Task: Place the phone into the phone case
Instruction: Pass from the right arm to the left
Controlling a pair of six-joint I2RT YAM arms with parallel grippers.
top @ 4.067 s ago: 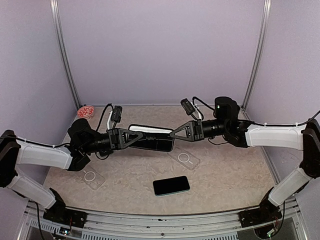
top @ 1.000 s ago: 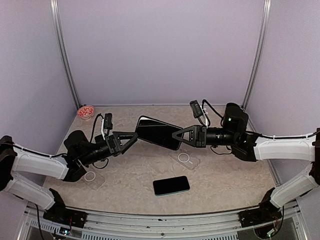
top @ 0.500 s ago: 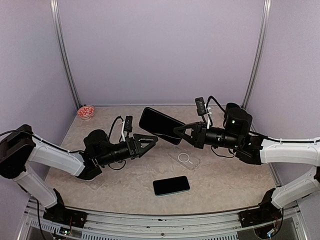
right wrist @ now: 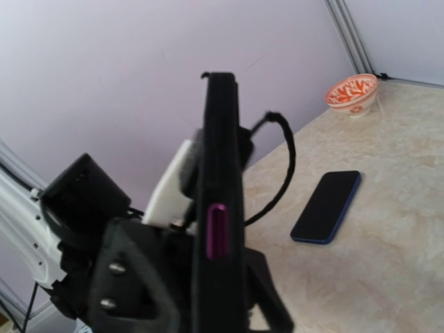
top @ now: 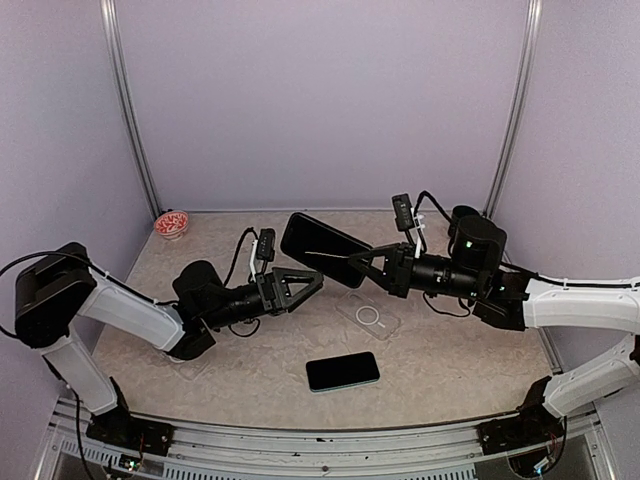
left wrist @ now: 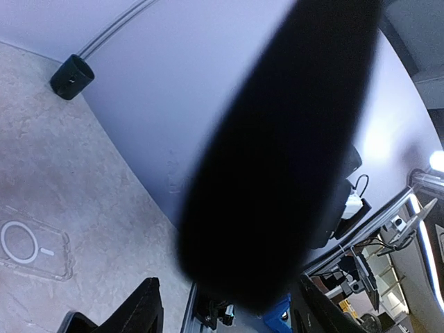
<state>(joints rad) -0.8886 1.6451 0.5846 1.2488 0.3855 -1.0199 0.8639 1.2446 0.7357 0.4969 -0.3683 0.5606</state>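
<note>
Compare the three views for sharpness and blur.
Top view: sharp and evenly lit, the held phone clear. Left wrist view: a black blur, out of focus, covers the middle. Right wrist view: the phone looms close and slightly soft.

White arm links [top: 125, 308], black joints [top: 200, 284], cables [right wrist: 291, 159]; triangular black jaws

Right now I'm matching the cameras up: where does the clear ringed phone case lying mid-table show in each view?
Top external: the clear case lies flat, slightly right of centre.
Left wrist: the clear case sits low at the left edge, partly cut off.
Right wrist: not in it.
Shared landmark: the beige marbled table top, seen in all three.
</note>
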